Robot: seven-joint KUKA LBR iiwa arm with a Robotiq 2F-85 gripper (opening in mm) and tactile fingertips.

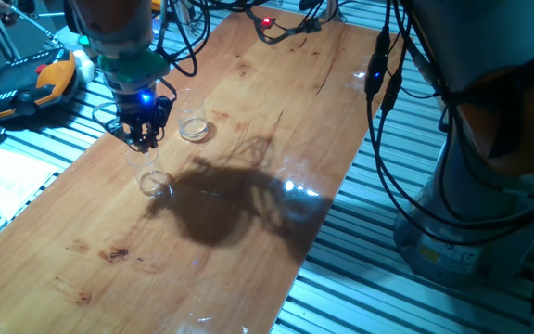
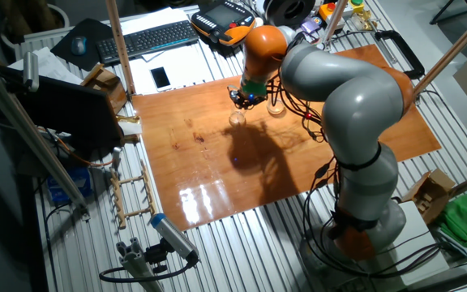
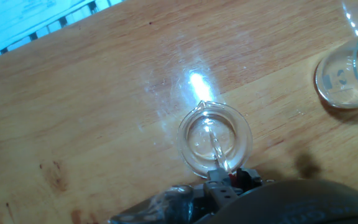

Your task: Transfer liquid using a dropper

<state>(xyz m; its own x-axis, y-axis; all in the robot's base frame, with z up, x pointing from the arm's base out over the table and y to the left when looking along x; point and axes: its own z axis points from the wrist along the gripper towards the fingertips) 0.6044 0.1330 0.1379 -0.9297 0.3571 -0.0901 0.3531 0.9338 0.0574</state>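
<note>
On the bench [image 1: 248, 121], two clear cups: the end effector [image 1: 142, 139] grips the dropper [image 3: 216, 146], tip down in the nearer cup [image 3: 214, 139]; liquid [image 3: 344, 84] glints in the other cup [image 3: 348, 74].

My grey and orange arm [image 2: 331, 89] reaches across the table, wrist bent straight down, my black gripper [image 1: 144, 139] hanging above a cup.

Overhead glare, dark arm shadow, soft focus
</note>
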